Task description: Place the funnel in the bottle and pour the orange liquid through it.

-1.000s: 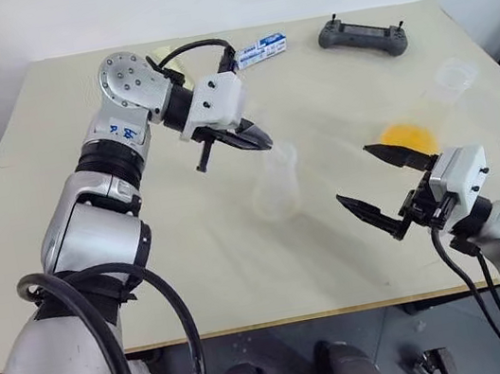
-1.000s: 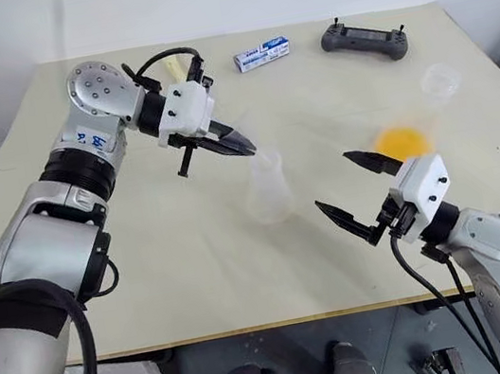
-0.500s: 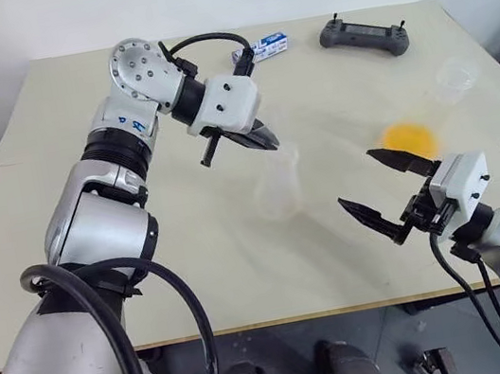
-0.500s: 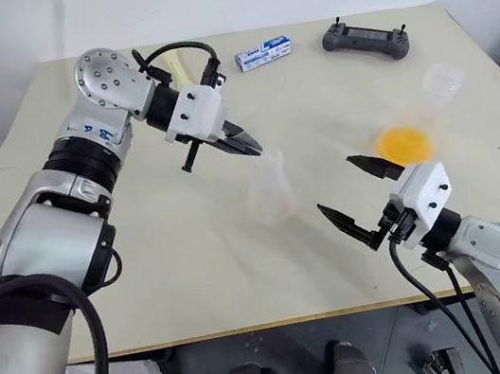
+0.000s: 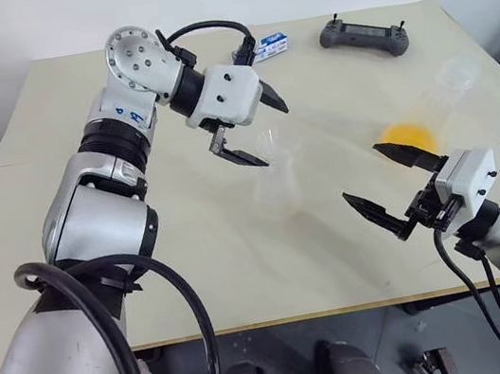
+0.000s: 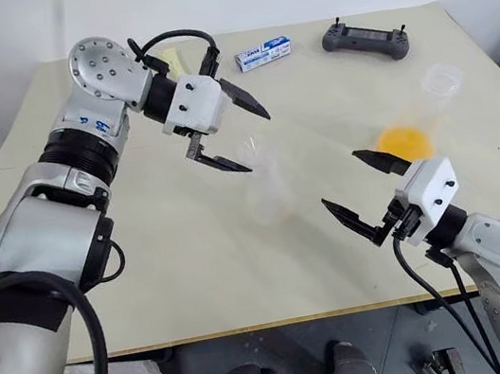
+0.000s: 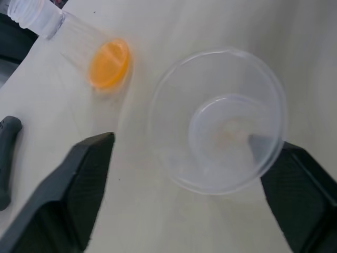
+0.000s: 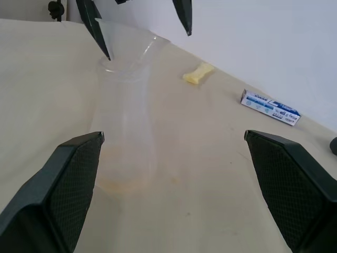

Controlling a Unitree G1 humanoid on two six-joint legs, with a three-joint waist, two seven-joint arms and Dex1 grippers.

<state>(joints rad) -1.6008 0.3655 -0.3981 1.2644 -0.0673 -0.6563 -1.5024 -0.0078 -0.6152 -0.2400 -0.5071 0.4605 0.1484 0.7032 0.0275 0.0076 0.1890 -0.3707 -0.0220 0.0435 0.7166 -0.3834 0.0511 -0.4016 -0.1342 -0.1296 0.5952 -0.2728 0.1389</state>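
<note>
A: The funnel [image 7: 218, 120] sits in the neck of the bottle [image 5: 279, 187], mid-table. The left gripper [image 5: 260, 131] hangs just above it, its fingers spread wide on either side of the cone and touching nothing.

B: So the placing looks done. And the orange liquid [image 5: 407, 136]?

A: It lies in the upright second flask [image 5: 437, 98] near the table's right edge, well apart from the bottle. The right gripper [image 5: 396, 186] waits between the two, its fingers spread wide too, holding nothing.

B: Then the left arm should lift straight up (a sideways brush could tip the cone).

A: Agreed. The robot should grasp the flask at its neck, bring it over the funnel's mouth and tilt slowly, since that thin stem probably drains slowly.
</note>
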